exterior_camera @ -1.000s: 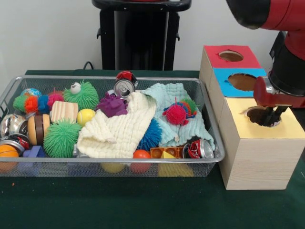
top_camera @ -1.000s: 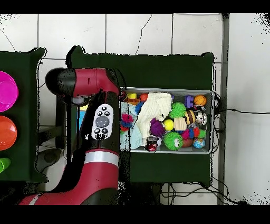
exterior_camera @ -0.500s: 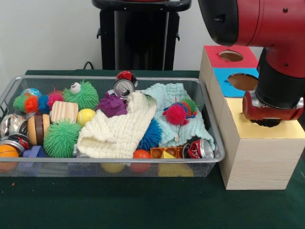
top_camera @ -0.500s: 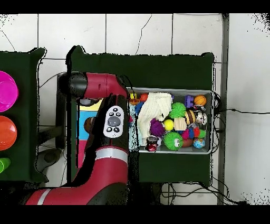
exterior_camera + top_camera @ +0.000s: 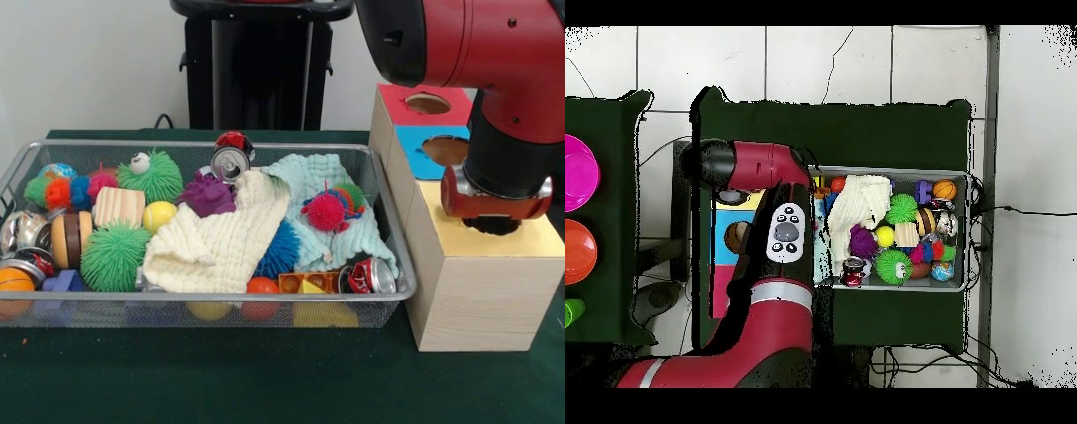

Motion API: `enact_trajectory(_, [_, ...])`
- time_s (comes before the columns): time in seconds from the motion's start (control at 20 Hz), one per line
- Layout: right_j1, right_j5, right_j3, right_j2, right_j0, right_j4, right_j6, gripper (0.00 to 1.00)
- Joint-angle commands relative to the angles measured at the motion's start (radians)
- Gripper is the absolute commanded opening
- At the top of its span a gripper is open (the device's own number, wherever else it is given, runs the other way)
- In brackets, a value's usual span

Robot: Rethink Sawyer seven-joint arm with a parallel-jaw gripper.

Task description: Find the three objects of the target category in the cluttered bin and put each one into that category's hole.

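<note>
The wire mesh bin [image 5: 221, 299] stands on the green table and shows at the right in the overhead view [image 5: 967, 232]. It is full of toys, cans and cloths. No spotted white wad shows in it. The yellow-topped wooden box [image 5: 477, 291] stands right of the bin. My gripper [image 5: 491, 227] reaches down into the hole in the yellow top, under the red wrist ring, and leaves the front of the hole in sight. Nothing shows in the gripper. In the overhead view the arm [image 5: 780, 290] covers the gripper and most of the boxes.
A cream cloth [image 5: 221, 243] and a pale blue cloth [image 5: 322, 199] cover the bin's middle. Spiky balls [image 5: 115, 254], crushed cans [image 5: 369, 276] and blocks lie around them. The blue-topped box [image 5: 415, 152] and the red-topped box [image 5: 428, 104] stand behind the yellow one.
The arm has lowered over the yellow-topped box and now covers part of the hole, where the gripper's tip showed one second ago. The bin's contents have not moved.
</note>
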Motion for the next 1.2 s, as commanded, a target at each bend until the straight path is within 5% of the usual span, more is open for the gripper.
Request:
enact_trajectory(0.05, [-0.035,0.093,0.141,0.040,-0.010,-0.032,0.108,0.00])
enact_trajectory(0.5, [-0.100,0.134,0.171,0.008,-0.004,-0.077,0.062,0.00])
enact_trajectory(0.75, [-0.208,0.037,0.286,0.028,-0.018,-0.067,0.033,0.00])
enact_trajectory(1.2, [-0.300,-0.047,0.398,0.060,-0.048,-0.067,-0.003,0.00])
